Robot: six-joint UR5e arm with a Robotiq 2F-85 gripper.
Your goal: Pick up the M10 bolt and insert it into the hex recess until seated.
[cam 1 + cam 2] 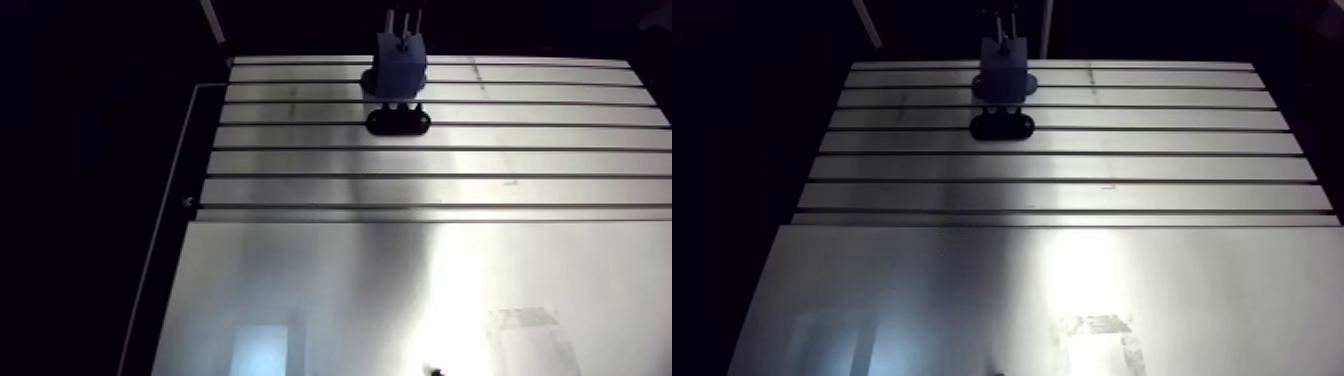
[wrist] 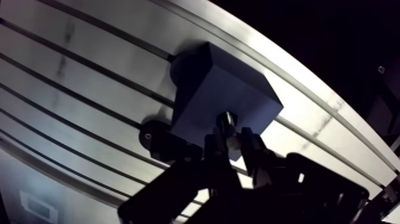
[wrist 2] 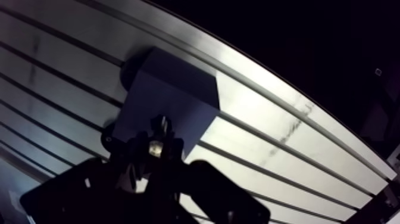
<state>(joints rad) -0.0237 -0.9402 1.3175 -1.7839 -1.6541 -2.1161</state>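
Bolt (image 2: 228, 121) is clenched in the gripper (image 2: 233, 142) above the blue block (image 1: 402, 60) at twelve o'clock of the table (image 1: 400, 280); pickup seems done, insertion is left.

A flat silver metal table (image 1: 1072, 165) is seen, with long dark slots cut across it. A square blue-grey block (image 1: 402, 62) is set on the table, close to its far edge. A flat black plate (image 1: 398, 122) with round ends is laid under the block, right on the metal, and its ends are left showing. On the near side of the block the slots stop, and the top is made of one smooth shiny sheet (image 1: 350, 290).
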